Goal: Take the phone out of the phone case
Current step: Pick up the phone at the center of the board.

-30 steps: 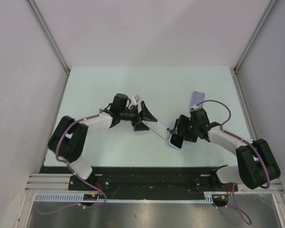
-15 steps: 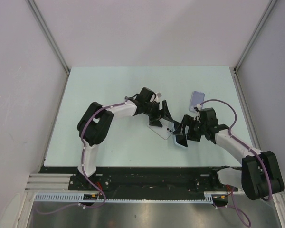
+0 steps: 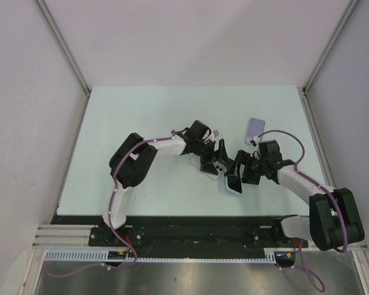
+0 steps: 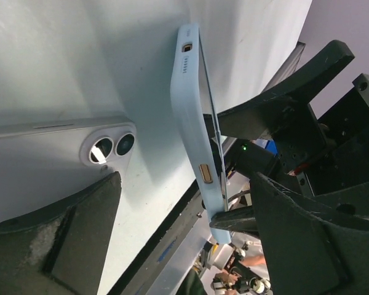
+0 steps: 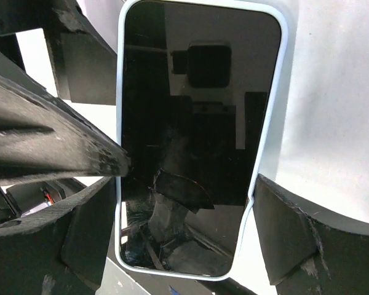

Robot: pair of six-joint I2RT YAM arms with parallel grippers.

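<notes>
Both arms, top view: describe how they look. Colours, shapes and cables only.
The left arm and the right arm are built alike: white tubular links between bulky black joints. A purple cable runs along the left arm, and a second purple cable arches over the right. The left hand and the right hand are black, each with two broad wedge-shaped fingers, matte and scuffed grey at the edges.

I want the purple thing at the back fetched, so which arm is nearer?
The right arm: its wrist sits just in front of the purple thing; the left arm is farther off, to its left.
</notes>
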